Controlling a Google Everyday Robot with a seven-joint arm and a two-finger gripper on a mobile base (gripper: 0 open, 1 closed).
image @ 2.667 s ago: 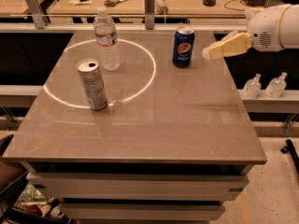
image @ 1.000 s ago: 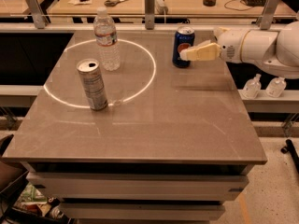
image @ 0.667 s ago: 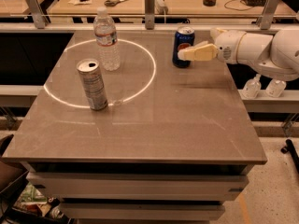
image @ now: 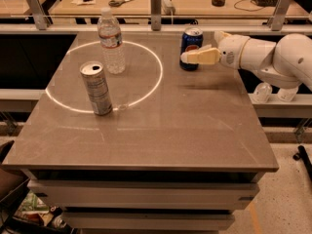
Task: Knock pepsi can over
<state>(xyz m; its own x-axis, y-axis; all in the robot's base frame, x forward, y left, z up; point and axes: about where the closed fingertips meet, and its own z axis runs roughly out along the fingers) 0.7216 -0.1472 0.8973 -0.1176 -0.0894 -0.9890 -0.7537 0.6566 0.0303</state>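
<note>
The pepsi can is dark blue with a silver top. It stands upright near the far right of the grey table. My gripper is cream-coloured on a white arm and reaches in from the right. Its tip lies across the can's lower front, at or against the can.
A slim silver-grey can stands at the left middle, and a clear water bottle stands behind it. Both are near a white ring of light on the tabletop. A rail and a desk with clutter lie beyond the far edge. Two small bottles sit low on the right.
My gripper has moved left from the table's right side until its tip meets the pepsi can. The can still stands upright. The other things have not moved.
</note>
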